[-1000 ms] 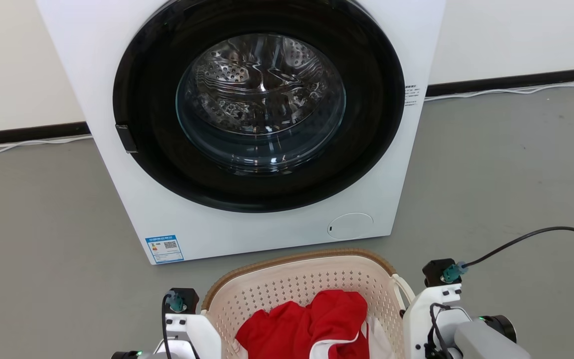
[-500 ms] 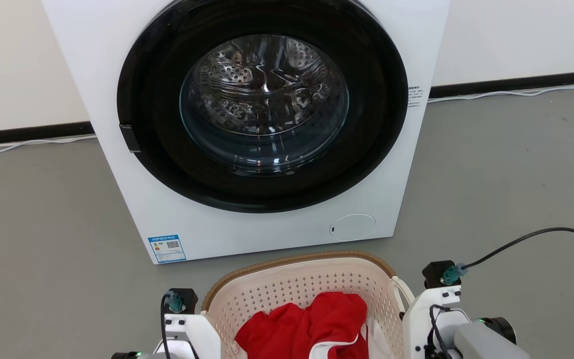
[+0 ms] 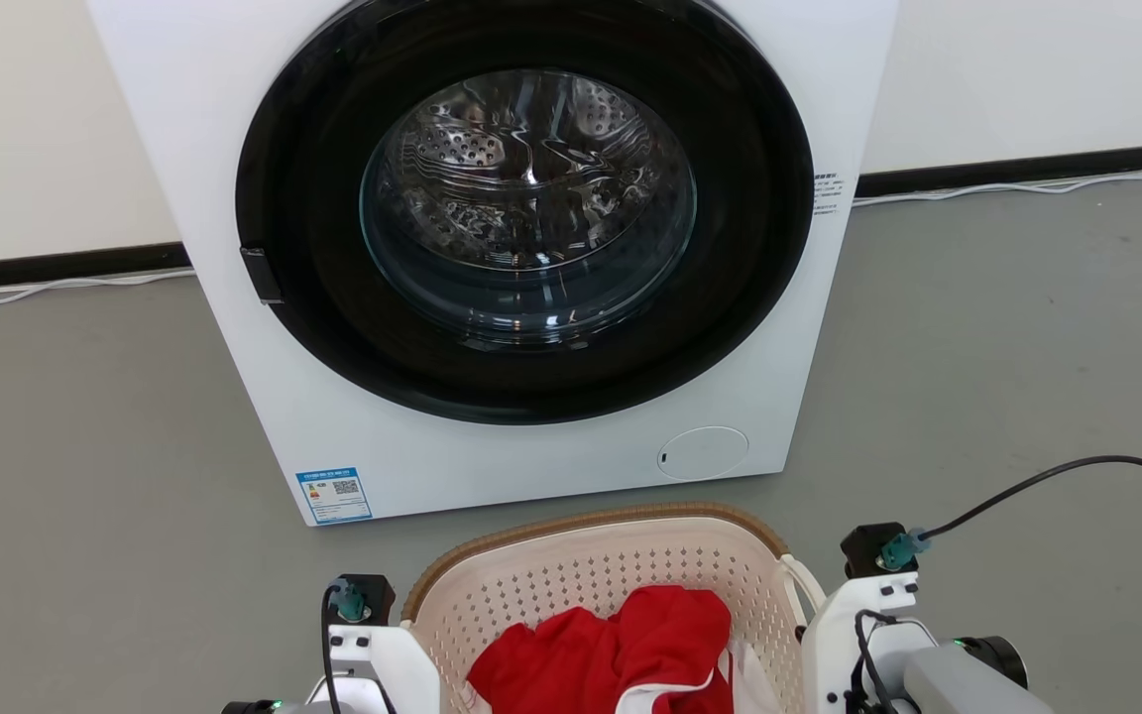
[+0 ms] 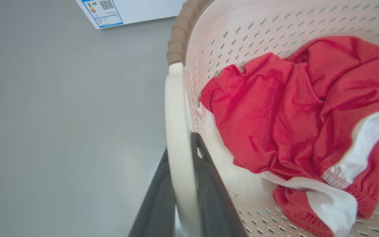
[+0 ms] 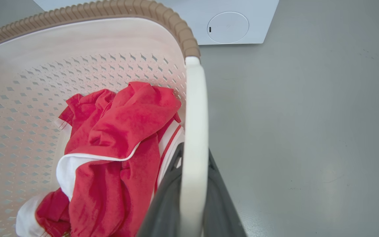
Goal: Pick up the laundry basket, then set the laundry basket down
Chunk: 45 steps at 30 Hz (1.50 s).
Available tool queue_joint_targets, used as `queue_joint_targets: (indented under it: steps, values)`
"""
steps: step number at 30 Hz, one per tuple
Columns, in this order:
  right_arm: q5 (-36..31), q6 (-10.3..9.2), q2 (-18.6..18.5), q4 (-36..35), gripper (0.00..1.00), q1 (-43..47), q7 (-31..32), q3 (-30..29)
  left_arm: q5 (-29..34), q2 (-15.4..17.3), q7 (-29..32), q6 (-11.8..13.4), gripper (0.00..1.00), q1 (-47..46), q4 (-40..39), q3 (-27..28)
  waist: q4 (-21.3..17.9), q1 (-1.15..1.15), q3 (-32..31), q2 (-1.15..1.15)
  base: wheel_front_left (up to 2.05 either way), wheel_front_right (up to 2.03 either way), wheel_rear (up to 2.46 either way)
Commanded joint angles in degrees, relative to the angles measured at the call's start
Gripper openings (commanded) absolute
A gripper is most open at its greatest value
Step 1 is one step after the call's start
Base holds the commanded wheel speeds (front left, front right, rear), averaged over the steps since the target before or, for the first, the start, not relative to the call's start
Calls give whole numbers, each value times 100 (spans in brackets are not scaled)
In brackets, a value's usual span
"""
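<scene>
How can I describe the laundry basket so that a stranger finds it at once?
Look for the big white washing machine with its round dark door, on the grey floor. Right in front of it is the laundry basket, cream plastic with perforated walls. Only it has a brown woven-look rim and red and white clothes inside.

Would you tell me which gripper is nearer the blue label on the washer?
Left. The left gripper, shut on the left handle of the basket, is on the label's side, floor between them; the right gripper holds the opposite handle, across the basket from it.
</scene>
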Motion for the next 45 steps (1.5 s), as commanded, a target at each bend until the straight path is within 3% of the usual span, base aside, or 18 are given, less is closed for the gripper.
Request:
queue_joint_targets:
  steps: [1,17,30,45]
  values:
    - [50,44,42,-112,0,-198,-96,109,-28,123,-40,-57,0,-164,-55,52,-1,0,1,0,0,0,0]
    - [224,44,42,-123,0,-265,-243,307,-51,118,-92,15,0,-213,-54,18,-8,0,110,0,0,0,0]
    - [247,44,42,-131,0,-418,-741,420,-5,90,-436,162,0,-515,-59,-15,43,0,527,0,0,0,0]
    - [197,44,-180,-159,0,-1100,-1627,471,150,58,-1136,727,0,-1602,-152,-45,108,0,2353,0,0,0,0]
